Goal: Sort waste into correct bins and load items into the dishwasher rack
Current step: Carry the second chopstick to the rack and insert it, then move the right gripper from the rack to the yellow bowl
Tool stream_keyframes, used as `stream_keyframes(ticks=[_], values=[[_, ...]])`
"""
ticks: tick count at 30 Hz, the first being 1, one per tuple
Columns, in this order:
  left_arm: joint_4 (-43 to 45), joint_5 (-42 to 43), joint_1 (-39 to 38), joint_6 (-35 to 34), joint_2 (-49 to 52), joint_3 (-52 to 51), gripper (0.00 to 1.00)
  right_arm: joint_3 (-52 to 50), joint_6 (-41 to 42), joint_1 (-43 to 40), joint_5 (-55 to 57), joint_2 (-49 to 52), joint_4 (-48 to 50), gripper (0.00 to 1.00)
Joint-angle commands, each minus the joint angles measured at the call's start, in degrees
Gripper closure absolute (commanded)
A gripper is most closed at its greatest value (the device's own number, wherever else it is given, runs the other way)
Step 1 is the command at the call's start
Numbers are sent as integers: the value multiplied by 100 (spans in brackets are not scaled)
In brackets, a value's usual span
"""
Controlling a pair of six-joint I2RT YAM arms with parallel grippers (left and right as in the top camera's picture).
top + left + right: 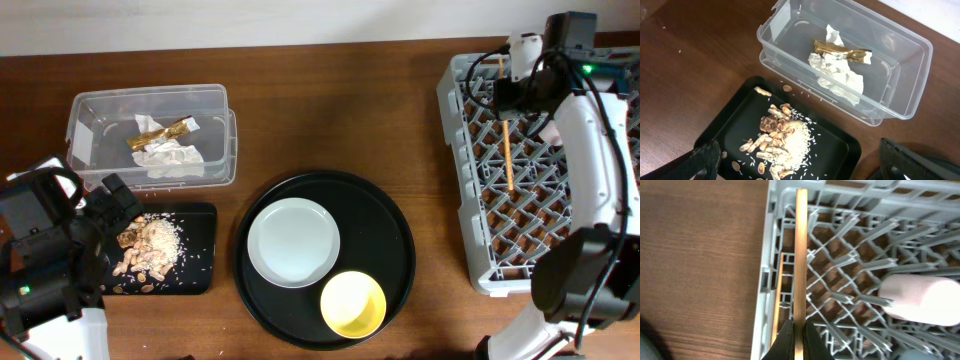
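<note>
Watching this from above. The right hand is hanging over the far left part of the rack, clenched on a chopstick. Both fingers are pinching it tight, and the stick is running out lengthwise above the grid. The other chopstick is lying lower down along the rack's left wall, just beside the held one. A pink cup is lying on its side in the rack, off to the right of the sticks.

Over on the left, the left hand is hovering above the black tray with its fingers spread wide and gripping nothing. The scraps are sitting in a heap in that tray, nutty brown bits mixed with rice. A few stray bits are lying on the counter between the tray and the tub. The tub is sitting just beyond the tray, and the napkin is lying inside it with the wrapper resting on top.

In the middle, the round tray is carrying the plate and the bowl. The bowl is on the near right side of the plate, and the two are just about touching.
</note>
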Motion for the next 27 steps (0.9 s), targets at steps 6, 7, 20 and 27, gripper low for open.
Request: stream_keyframes(ticks=[6,7,20,27], values=[[11,0,28,-55,4,57,1,-50,-28,-2,-304,210,-74,67],[11,0,28,-55,4,57,1,-50,-31,-2,-304,210,-111,59],[11,0,28,-55,4,57,1,-48,-715,151,-4538,164,-1897,25],[11,0,28,-55,4,57,0,-48,-1128,951,-4760,157,-2894,25]])
